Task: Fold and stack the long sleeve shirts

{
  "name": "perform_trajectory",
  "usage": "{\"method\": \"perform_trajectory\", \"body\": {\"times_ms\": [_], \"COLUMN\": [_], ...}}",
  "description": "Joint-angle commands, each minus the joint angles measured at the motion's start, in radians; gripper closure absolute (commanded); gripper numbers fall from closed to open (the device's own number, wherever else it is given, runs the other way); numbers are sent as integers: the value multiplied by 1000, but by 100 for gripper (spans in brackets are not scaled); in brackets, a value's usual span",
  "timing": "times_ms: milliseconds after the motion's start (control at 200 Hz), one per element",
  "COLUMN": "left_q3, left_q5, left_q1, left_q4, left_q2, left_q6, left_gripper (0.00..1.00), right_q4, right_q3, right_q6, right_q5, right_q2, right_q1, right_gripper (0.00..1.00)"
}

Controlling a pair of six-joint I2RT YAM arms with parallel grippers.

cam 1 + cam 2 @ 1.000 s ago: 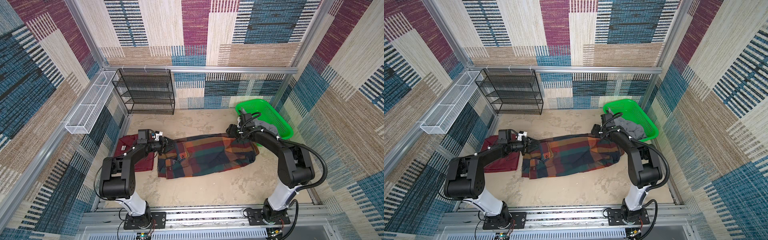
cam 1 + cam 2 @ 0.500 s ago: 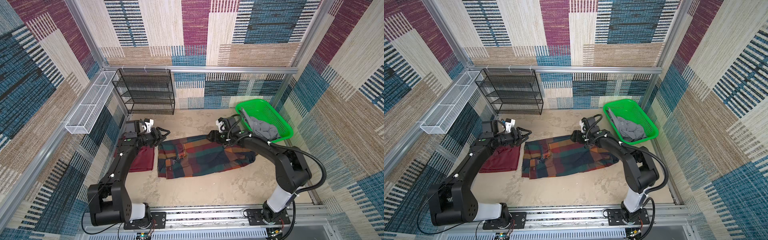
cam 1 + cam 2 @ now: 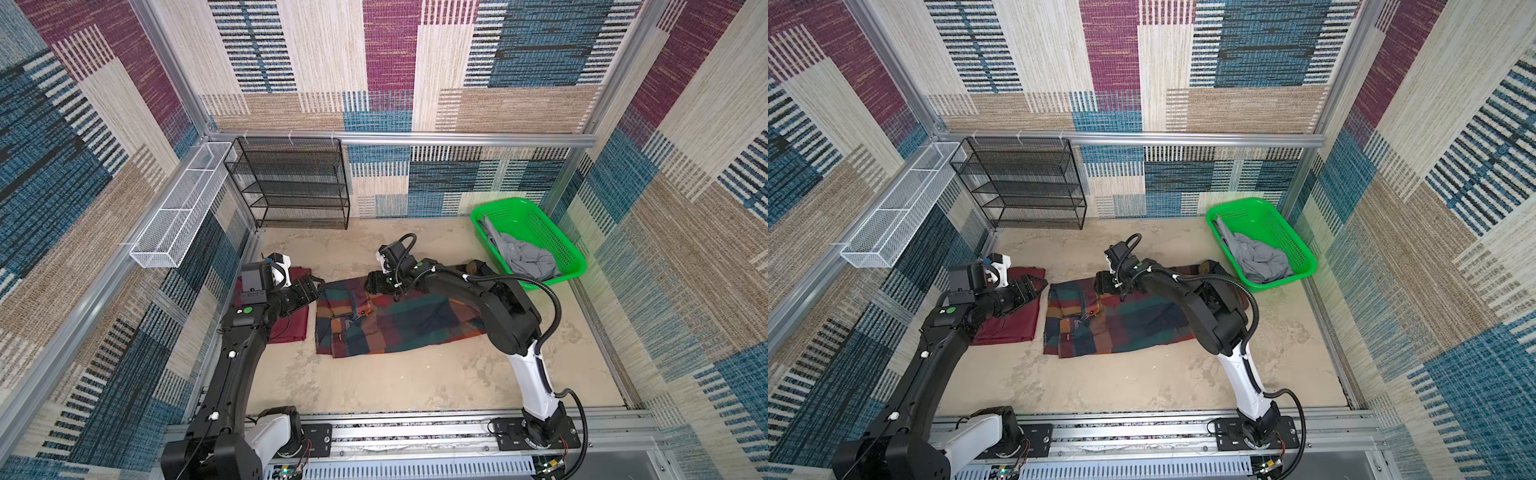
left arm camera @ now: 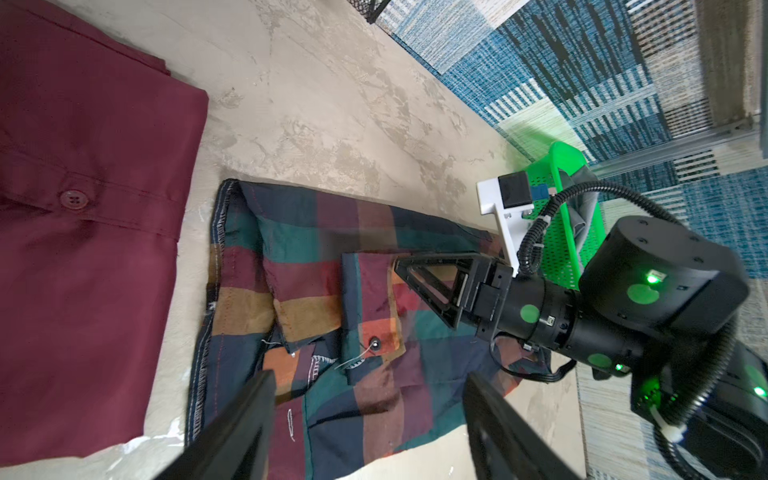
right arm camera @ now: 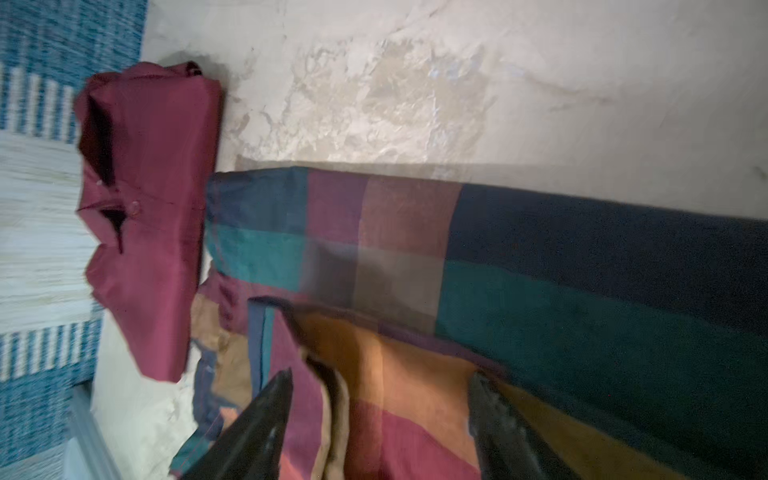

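We are seeing the green basket [image 3: 532, 226] standing at the 2 o'clock corner of the counter [image 3: 395, 386]. The grey shirt [image 3: 519, 257] is lying crumpled inside it, bunched toward the basket's near end, with one strip trailing along the wall on its 9 o'clock side. The black mesh rack [image 3: 291, 187] is standing against the back wall at 11 o'clock. The white wire basket [image 3: 178, 212] is hanging on the side rail at 10 o'clock.

The plaid shirt [image 3: 395, 320] is lying in the middle of the counter, folded into a long band running from 9 to 3 o'clock. Its pocket and button are facing up in the left wrist view. The maroon shirt [image 3: 291, 328] is lying folded just beside it at its 9 o'clock, and the left wrist view is showing a narrow strip of counter between them.

In both top views the left tool [image 3: 313, 287] is hovering over the maroon shirt's 3 o'clock edge, pointing toward the plaid shirt. Its jaws are standing wide apart and gripping nothing.

The right tool [image 3: 372, 282] is reaching low over the plaid shirt's 11 o'clock part. Its jaws are also standing apart, with plaid cloth showing between them in the right wrist view. We cannot tell whether they are touching the cloth.
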Motion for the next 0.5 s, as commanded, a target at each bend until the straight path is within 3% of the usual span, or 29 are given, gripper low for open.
{"method": "perform_trajectory", "body": {"times_ms": [0, 105, 331, 496], "left_q3": [-3, 0, -2, -5], "left_q5": [-9, 6, 7, 3], "left_q1": [1, 2, 2, 2], "left_q4": [2, 3, 1, 3], "left_q2": [6, 13, -6, -23], "left_q6": [31, 26, 25, 23], "left_gripper": [26, 26, 27, 27], "right_q4": [-131, -161, -65, -103], "right_q3": [81, 92, -59, -83], "right_q6": [-8, 3, 29, 30], "right_q5": [194, 246, 238, 220], "right_q2": [56, 68, -96, -134], "right_q1": [33, 53, 50, 47], "right_gripper": [31, 31, 30, 32]}}
